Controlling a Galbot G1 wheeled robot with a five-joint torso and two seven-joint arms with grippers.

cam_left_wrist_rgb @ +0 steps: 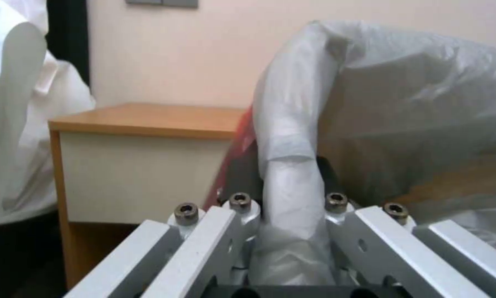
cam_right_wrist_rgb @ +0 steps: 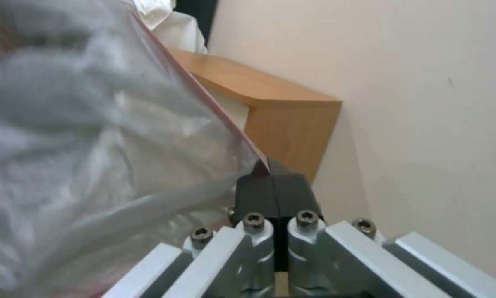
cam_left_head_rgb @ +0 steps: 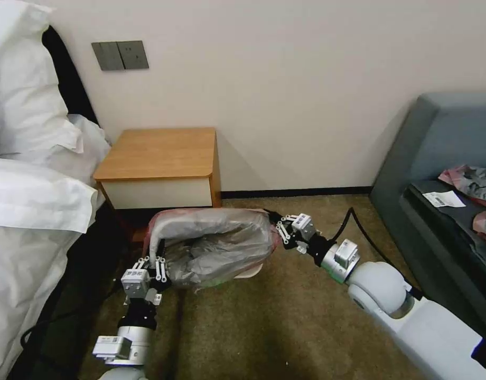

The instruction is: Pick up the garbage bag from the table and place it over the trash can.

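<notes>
The garbage bag point(cam_left_head_rgb: 216, 243) hangs stretched open over the trash can point(cam_left_head_rgb: 251, 273), on the floor just near of the table point(cam_left_head_rgb: 161, 153). The left gripper point(cam_left_head_rgb: 153, 262) and right gripper point(cam_left_head_rgb: 279, 228) each clamp its rim.

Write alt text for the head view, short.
Both grippers, left and right, hold a grey bag stretched open between them, over a bin on the carpet. A wooden table stands behind against the wall, with a bed at left.
</notes>
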